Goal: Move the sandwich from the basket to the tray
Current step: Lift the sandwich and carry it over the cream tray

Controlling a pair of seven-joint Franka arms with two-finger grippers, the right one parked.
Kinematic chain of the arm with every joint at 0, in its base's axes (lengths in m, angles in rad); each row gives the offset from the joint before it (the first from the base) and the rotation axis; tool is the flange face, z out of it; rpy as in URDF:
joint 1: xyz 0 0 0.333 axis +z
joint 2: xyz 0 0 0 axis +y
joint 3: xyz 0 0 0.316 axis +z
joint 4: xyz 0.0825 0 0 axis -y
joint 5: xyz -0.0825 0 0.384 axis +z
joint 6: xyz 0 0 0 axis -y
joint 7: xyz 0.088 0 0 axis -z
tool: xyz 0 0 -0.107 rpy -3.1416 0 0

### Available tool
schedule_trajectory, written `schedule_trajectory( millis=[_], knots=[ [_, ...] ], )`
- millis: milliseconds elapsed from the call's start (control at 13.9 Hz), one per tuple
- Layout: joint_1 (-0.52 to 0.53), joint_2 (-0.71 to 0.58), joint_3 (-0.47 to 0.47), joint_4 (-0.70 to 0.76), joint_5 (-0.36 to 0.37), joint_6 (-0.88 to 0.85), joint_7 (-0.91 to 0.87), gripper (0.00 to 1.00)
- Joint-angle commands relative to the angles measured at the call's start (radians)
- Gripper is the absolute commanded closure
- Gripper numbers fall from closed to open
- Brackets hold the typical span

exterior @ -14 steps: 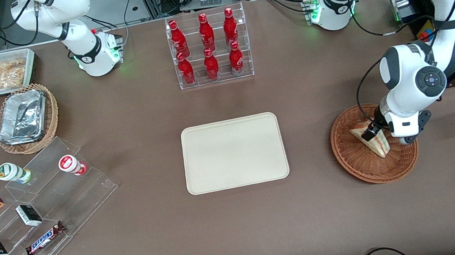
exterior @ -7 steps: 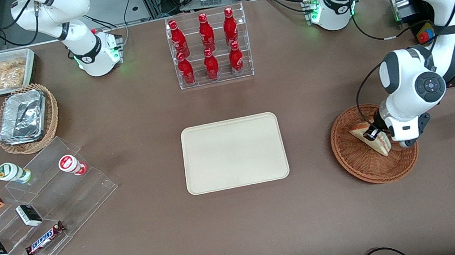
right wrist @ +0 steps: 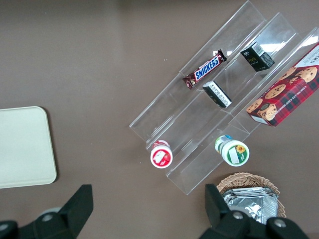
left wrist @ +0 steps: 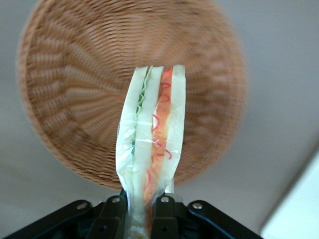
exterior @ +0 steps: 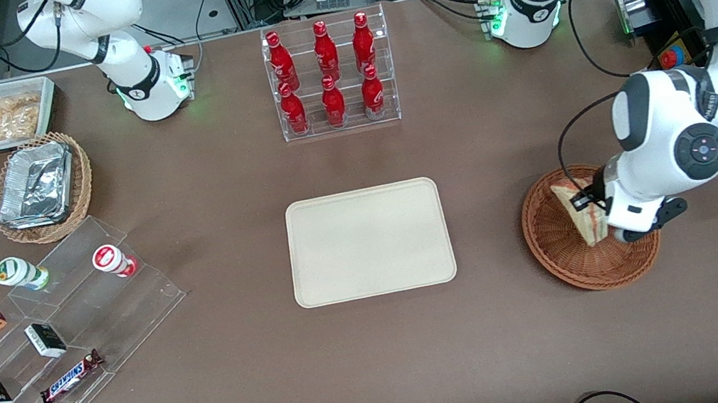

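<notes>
Lift phase — your left gripper has its fingers pinched on the wrapped sandwich at its lower end, the wedge standing edge-on with green, white and orange-red layers facing the wrist camera. The reddish-brown wicker basket lies below it; the sandwich appears clear of the weave, though from the front view you cannot be sure how high it hangs. There the gripper and sandwich sit over the basket, with the cream tray well apart, toward the parked arm's end of the table.

Raise it until the wedge clears the basket rim, then carry it level toward the tray. The film wrap looks slippery — keep the pinch firm, move steadily, and lower it onto the tray's middle before opening.
</notes>
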Motion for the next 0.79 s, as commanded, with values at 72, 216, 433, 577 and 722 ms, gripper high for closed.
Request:
schedule_trajectory(
  millis=[72,216,433,577,722],
  knots=[
    [-0.182,0.064,0.006,0.1,0.004,-0.03,-0.031,0.87],
    [-0.292,0.132,0.007,0.168,0.007,-0.03,-0.093,0.87],
    [-0.418,0.242,0.007,0.283,0.001,-0.022,-0.231,0.87],
    [-0.495,0.334,0.007,0.393,0.001,-0.021,-0.326,0.87],
    [-0.546,0.399,0.007,0.465,0.002,-0.005,-0.377,0.87]
  ],
)
